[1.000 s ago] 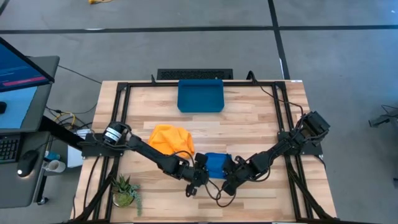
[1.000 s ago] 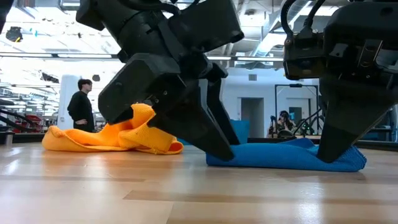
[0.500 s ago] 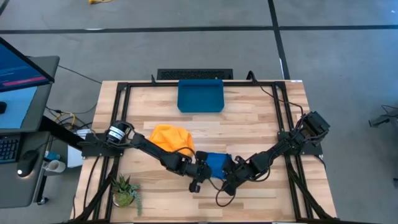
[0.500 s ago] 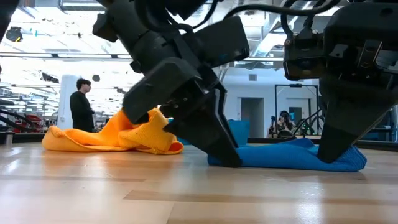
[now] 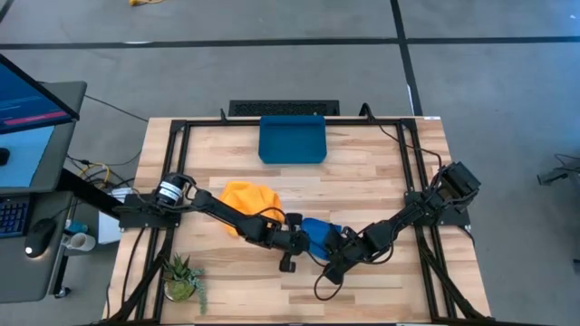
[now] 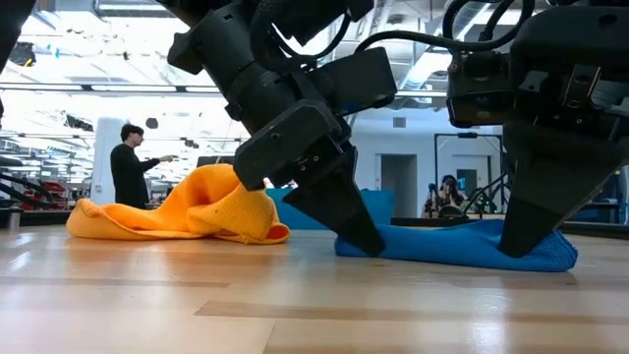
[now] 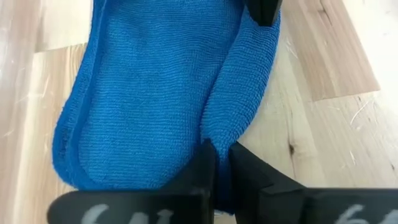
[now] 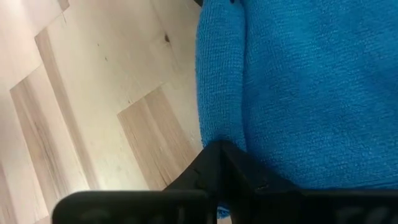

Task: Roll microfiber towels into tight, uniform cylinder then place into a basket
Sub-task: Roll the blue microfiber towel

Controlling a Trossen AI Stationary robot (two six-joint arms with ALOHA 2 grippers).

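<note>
From above, my left pincer reaches in from the left side of the table and sits at the left edge of the blue towel, which lies folded in the near middle of the table. My right pincer comes in from the right and meets the same towel at its near right end. The yellow-orange towel lies crumpled just left of the blue one, partly under my left arm. The dark blue basket stands at the far edge, in the middle, well apart from both towels. A small potted plant sits at the near left corner.

From table height, the blue towel lies flat and low, my left pincer pressed down onto its left end and my right pincer onto its right end. The yellow-orange towel is heaped to the left. A person stands in the room behind.

Through my left wrist, my fingers stand nearly together, pinching a fold at the edge of the blue towel.

Through my right wrist, my fingers are close together on the edge of the blue towel, gripping it, with bare wood beside.
</note>
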